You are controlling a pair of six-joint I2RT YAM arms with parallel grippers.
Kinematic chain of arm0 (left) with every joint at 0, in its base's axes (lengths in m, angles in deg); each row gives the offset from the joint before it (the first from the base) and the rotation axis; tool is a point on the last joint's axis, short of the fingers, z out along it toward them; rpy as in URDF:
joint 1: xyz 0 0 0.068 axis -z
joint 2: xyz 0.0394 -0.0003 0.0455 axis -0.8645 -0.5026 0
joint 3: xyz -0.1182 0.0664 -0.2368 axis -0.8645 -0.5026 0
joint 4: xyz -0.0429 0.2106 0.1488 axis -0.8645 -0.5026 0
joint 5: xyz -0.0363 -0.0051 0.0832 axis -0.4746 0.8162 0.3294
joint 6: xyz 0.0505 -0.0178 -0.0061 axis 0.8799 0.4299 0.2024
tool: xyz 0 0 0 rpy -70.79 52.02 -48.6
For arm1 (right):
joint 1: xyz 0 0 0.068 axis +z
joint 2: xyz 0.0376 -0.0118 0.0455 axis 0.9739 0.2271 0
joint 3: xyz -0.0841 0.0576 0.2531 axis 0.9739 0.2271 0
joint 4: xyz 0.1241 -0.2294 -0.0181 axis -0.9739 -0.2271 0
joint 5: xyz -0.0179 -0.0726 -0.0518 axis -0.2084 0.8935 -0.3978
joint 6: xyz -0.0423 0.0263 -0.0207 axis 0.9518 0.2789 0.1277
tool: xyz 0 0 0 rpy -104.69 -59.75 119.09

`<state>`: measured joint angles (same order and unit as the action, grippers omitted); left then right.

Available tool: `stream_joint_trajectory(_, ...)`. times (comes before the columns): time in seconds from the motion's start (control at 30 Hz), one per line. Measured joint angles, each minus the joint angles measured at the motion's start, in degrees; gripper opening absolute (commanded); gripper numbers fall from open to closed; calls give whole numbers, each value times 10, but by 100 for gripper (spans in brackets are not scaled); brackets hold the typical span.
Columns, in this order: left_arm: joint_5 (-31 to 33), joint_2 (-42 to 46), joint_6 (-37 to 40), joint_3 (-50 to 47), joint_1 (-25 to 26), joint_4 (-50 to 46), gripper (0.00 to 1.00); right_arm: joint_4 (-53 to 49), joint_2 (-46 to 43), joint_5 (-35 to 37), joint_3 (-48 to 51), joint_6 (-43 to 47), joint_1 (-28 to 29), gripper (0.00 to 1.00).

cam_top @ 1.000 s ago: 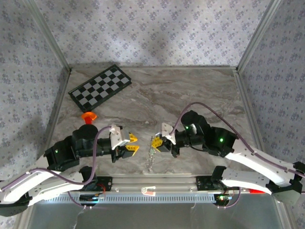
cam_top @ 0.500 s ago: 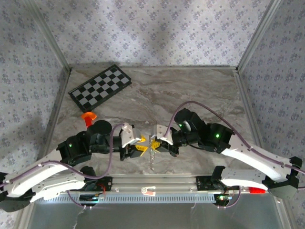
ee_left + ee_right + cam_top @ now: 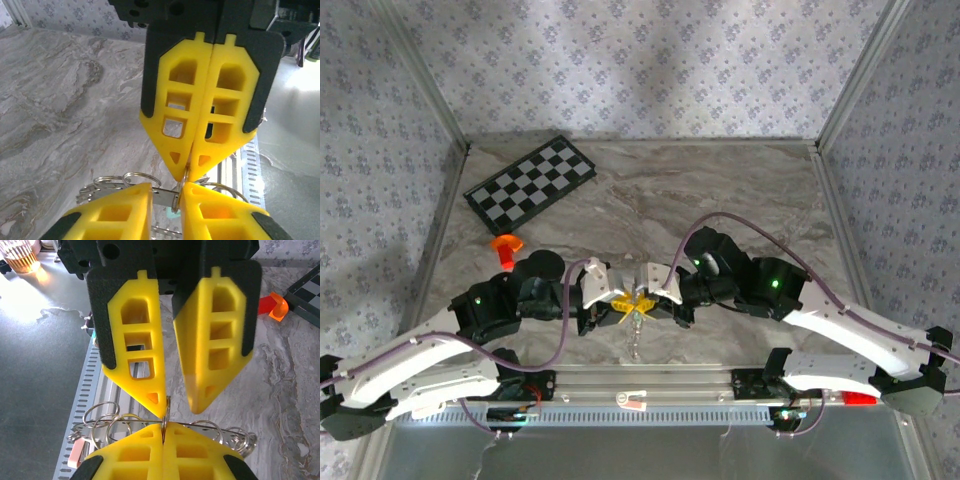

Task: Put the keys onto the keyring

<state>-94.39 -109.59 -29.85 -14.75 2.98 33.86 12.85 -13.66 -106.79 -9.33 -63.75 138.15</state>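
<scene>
Right claw (image 3: 163,429) clamped tight on the keyring (image 3: 100,186), a thin silver wire with small loops bunched just below its tips; left claw (image 3: 166,194) tip-to-tip with it, fingers slightly apart around the wire

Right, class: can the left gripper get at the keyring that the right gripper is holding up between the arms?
Probably yes. The right gripper is shut on the keyring, and the left gripper meets it tip to tip, jaws parted with the ring's wire in their gap. Nothing stands between them.
</scene>
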Motion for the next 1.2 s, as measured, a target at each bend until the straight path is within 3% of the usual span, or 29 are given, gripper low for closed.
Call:
stream_joint_trajectory(0.2, -8, 2, 1, 0, 0, 0, 0, 2, 0, 9, 0, 0, 0, 0)
stream_joint_trajectory(0.4, -10, 7, 3, 0, 0, 0, 0, 11, -1, 10, 0, -1, 2, 0)
stream_joint_trajectory(0.53, -10, 16, 2, -3, 0, 12, 0, 28, -10, 10, 5, -7, 3, 18)
stream_joint_trajectory(0.8, -10, 52, -7, -25, 0, 49, 0, 105, -55, 9, 57, -48, 6, 33)
stream_joint_trajectory(1.2, -21, 83, -13, -67, 0, 114, 0, 236, -97, -10, 131, -140, -17, 36)
